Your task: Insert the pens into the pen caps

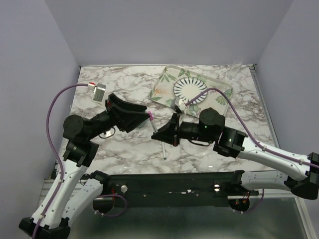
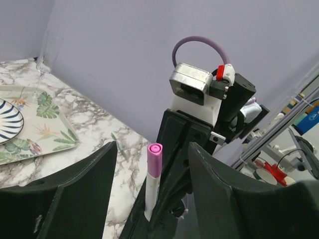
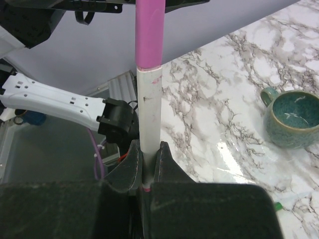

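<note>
In the right wrist view the pink cap (image 3: 149,30) runs off the frame at 12 o'clock. The lower end of the pen (image 3: 148,109) is buried between the fingers of the right gripper (image 3: 146,162), and the green cup (image 3: 294,119) at 3 o'clock is clipped by the edge. In the left wrist view the same pen's bottom is hidden at 6 o'clock, and the striped plate (image 2: 7,119) at 9 o'clock is cut to a sliver. From the top camera the second pen (image 1: 163,151) is too thin to tell whether it is capped.

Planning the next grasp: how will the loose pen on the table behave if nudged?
The loose pen is a thin stick lying flat on the glossy marble table, so a sideways nudge will likely roll or skid it. The capped pen stands straight from the right gripper, so this one is probably stiff.
</note>
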`<control>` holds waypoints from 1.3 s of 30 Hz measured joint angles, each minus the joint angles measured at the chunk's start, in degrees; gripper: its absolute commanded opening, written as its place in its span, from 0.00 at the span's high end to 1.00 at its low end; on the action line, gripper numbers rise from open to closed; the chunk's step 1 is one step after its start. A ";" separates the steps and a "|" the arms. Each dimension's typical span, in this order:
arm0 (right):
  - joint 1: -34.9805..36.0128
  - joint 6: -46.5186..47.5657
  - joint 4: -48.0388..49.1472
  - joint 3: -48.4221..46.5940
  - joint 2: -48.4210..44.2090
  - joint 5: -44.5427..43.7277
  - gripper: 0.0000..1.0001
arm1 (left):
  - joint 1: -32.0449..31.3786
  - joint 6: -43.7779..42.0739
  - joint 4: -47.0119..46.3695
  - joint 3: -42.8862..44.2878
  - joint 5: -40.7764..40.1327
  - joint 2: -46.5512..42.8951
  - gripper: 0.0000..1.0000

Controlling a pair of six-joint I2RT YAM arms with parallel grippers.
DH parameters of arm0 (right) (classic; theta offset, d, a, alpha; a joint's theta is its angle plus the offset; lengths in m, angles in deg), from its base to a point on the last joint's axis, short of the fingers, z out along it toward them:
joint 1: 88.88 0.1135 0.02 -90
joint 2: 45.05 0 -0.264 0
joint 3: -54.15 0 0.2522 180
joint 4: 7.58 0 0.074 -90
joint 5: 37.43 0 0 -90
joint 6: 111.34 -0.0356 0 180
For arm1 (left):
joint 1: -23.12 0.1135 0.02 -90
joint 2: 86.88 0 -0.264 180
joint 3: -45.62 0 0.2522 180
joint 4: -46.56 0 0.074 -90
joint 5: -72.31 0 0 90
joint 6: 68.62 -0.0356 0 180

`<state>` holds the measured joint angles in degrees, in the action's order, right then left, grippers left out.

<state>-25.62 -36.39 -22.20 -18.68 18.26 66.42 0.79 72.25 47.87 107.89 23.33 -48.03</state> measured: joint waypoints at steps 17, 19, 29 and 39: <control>0.00 -1.62 0.39 -0.04 1.40 2.19 0.99 | 0.00 0.92 -6.47 -2.10 0.33 0.90 0.72; 0.00 -1.86 0.39 -0.11 1.84 2.19 0.99 | 0.00 1.14 -7.10 -2.54 0.85 0.83 0.76; 0.07 -2.91 -0.17 -0.24 2.10 3.43 0.99 | 0.09 1.46 -9.42 -5.64 1.20 -0.96 0.86; 0.13 -3.78 -0.98 -0.59 2.25 3.82 0.99 | 0.11 2.34 -11.15 -7.34 0.98 -2.45 0.60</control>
<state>-25.49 -40.17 -23.18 -19.27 20.51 70.24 0.90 74.59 36.72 100.55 24.31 -50.48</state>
